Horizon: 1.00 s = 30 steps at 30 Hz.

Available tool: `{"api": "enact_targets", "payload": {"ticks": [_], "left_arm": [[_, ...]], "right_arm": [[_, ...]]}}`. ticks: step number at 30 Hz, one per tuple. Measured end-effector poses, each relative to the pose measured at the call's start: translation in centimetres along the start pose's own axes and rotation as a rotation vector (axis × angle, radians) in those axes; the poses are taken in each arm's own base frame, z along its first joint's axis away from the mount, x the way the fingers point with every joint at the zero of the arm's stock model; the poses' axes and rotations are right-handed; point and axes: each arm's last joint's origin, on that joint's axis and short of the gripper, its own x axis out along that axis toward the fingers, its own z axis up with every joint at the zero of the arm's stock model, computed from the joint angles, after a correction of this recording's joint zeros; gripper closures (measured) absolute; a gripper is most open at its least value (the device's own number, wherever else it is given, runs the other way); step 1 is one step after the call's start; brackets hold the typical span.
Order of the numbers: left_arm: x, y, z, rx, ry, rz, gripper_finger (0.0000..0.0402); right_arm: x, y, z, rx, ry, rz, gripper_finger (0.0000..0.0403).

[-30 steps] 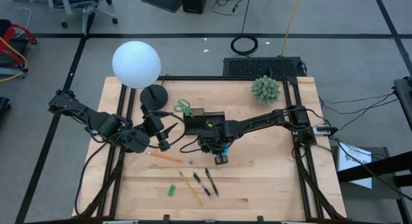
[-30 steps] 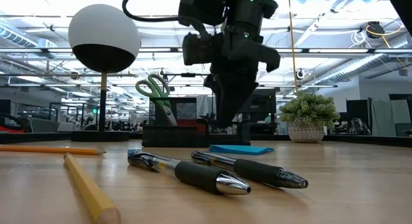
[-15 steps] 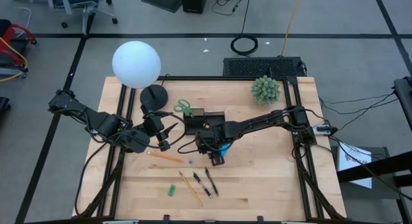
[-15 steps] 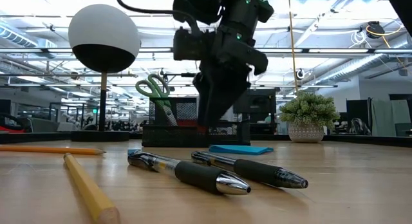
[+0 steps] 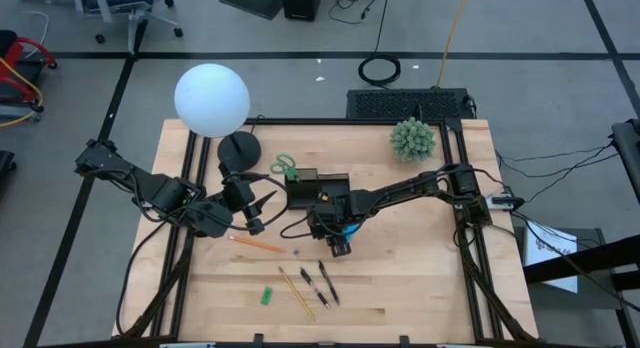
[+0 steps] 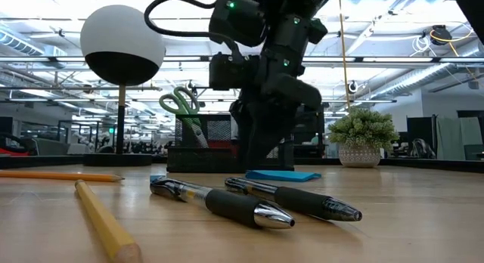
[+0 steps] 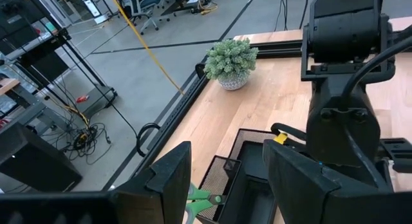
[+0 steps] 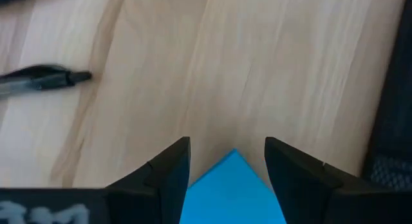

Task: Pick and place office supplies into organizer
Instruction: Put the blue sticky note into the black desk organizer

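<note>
Here, the flat blue square sticky pad [image 8: 233,192] is seen lying on the light wooden table [image 5: 420,278], just in front of the small black mesh organizer [image 5: 318,184], with one corner between the spread fingers of the right gripper [image 5: 340,244]. Two dark pens [image 6: 257,202] and pencils are spread nearer the front edge. The left gripper [image 5: 256,214], jaws parted, is held beside the organizer.

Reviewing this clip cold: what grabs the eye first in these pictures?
The big white globe lamp at the table's far left corner stands out first. Mid-table, the right pincer hangs low over the blue sticky pad, fingers open either side of its corner, beside the black organizer holding green-handled scissors. Pens and pencils lie scattered nearer the front edge.
</note>
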Motion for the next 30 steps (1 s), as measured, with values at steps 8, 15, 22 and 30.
{"api": "enact_targets", "payload": {"ticks": [8,15,22,30], "left_arm": [[0.0,0.0,0.0,0.0,0.0,0.0,0.0206],[0.0,0.0,0.0,0.0,0.0,0.0,0.0206],[0.0,0.0,0.0,0.001,0.0,0.0,0.0206],[0.0,0.0,0.0,0.0,0.0,-0.001,0.0206]], "right_arm": [[0.8,-1.0,-1.4,0.03,0.026,-0.002,0.0212],[1.0,-1.1,-1.8,0.035,0.04,-0.001,0.023],[1.0,-0.7,-1.7,0.025,0.042,0.003,0.0289],[1.0,-0.7,-1.7,0.024,0.043,0.002,0.0382]]}}
